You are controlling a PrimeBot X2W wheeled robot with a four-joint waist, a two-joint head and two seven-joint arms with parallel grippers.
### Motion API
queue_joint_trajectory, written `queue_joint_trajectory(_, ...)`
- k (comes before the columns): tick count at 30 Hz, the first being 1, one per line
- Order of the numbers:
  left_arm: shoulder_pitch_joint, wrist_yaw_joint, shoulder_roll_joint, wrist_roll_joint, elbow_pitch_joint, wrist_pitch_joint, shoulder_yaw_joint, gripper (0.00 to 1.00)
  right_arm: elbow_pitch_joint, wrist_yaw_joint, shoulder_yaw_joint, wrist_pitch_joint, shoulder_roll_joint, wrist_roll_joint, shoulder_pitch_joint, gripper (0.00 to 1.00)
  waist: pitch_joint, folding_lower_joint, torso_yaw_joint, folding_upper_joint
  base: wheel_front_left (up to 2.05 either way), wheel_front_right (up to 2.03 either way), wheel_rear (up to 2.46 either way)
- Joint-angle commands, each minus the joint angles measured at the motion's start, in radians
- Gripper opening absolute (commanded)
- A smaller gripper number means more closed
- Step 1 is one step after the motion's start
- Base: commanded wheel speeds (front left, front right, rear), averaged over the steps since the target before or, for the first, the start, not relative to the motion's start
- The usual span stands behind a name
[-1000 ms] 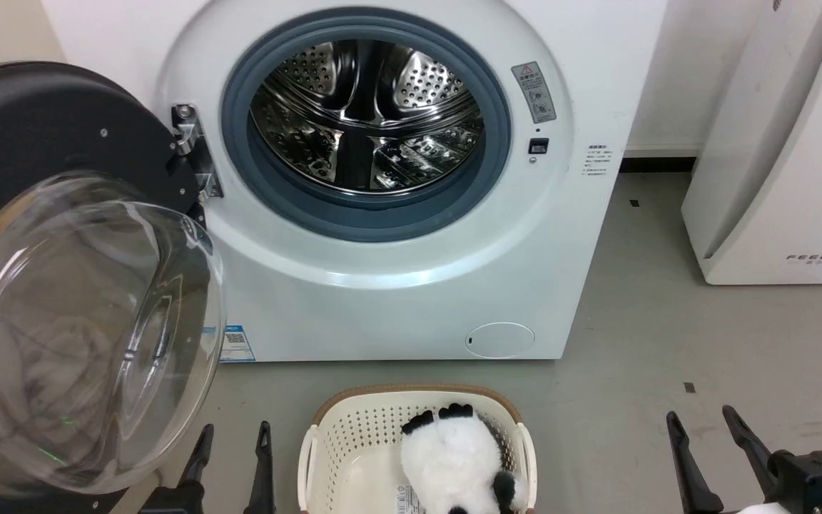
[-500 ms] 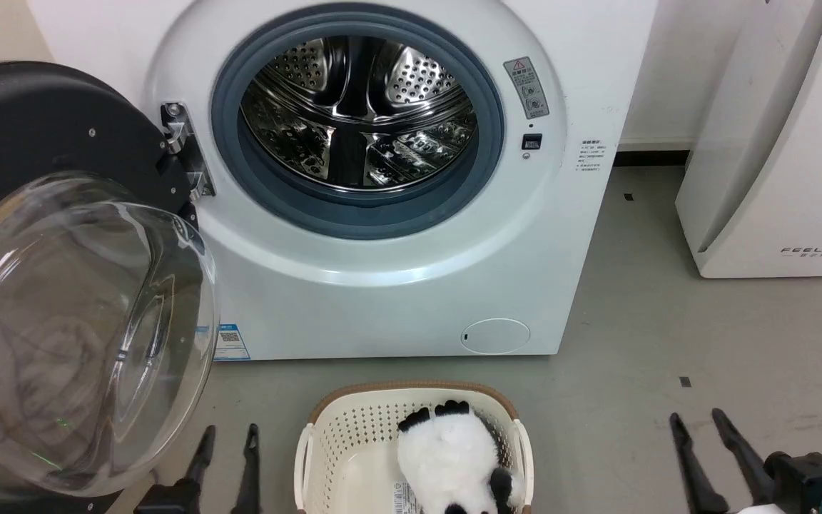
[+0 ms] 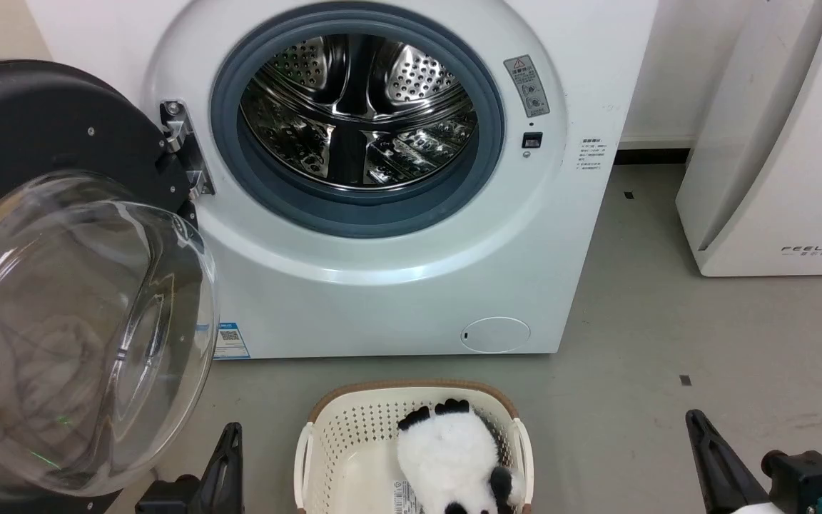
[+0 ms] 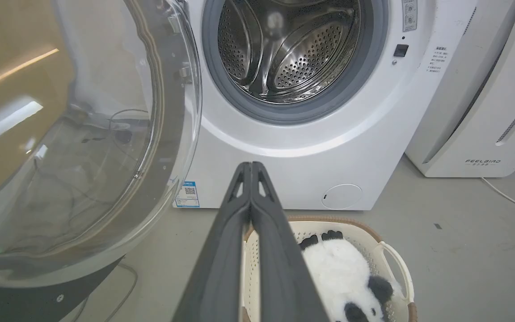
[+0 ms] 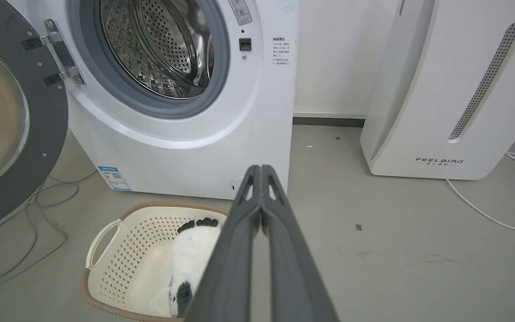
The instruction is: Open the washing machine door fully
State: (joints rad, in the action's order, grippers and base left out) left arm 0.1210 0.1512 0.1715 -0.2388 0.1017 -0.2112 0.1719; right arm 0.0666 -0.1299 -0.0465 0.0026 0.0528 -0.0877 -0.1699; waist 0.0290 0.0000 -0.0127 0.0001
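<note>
In the head view the washing machine door (image 3: 61, 285) stands swung wide up-left of the left gripper (image 3: 231, 432), seemingly needing no further pull, so it and the right gripper (image 3: 695, 421) idle closed and empty; the left wrist view, then the right, shows fingers (image 4: 226, 250) pressed together, door leftward.

The washing machine (image 3: 397, 285) is white, with a grey rubber ring (image 3: 227, 135) around a shiny steel drum (image 3: 411, 78) dotted with small holes, and its door (image 3: 40, 121) is black around clear glass. The basket (image 3: 332, 450) is cream with rows of holes and a brown rim, the plush toy (image 3: 447, 457) white with black paws, the floor (image 3: 668, 321) grey.
</note>
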Motion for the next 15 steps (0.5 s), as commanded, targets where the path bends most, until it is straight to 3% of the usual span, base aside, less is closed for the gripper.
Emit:
queue_joint_trajectory(1, -0.014, -0.007, -0.004, 0.010, -0.006, 0.007, -0.008, 0.00, -0.004, 0.000, 0.003, 0.000, 0.000, 0.005, 0.016, 0.00, 0.000, 0.0000, 0.000, -0.0001, 0.00, 0.00, 0.00)
queue_joint_trajectory(15, -0.027, -0.025, -0.019, 0.039, -0.018, 0.032, -0.029, 0.00, -0.012, 0.000, 0.009, -0.001, -0.001, 0.016, 0.035, 0.00, -0.004, 0.0000, 0.002, -0.0001, 0.00, 0.00, 0.00)
